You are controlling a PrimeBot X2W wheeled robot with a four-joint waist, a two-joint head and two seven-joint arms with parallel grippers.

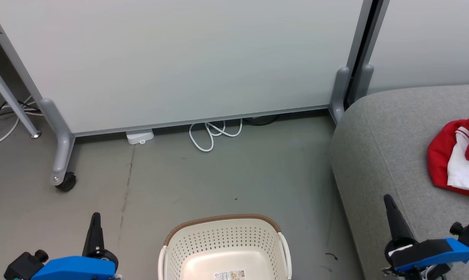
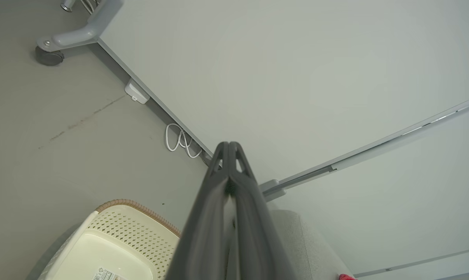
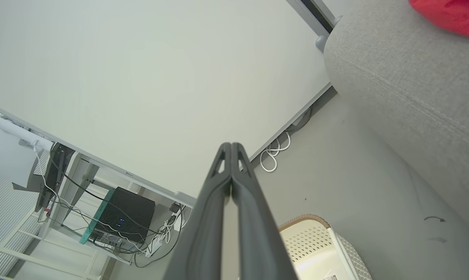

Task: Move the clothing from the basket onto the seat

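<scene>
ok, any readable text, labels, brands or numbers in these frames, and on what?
The sticker on the basket floor: printed, too small to read; the left wrist view shows a triangle mark on it, words blurred.
The red clothing on the sofa: no lettering on the parts showing.
No other text.

We see the left end effector (image 1: 96,219) as long, dark, tapering fingers (image 2: 207,217) set on a bright blue housing (image 1: 75,268) with a black knob (image 1: 41,255). The right end effector (image 1: 390,206) looks alike, with a white patch (image 1: 398,250) on its black-and-blue body. Small triangular cut-outs (image 3: 220,166) pierce the fingers near the tips.
</scene>
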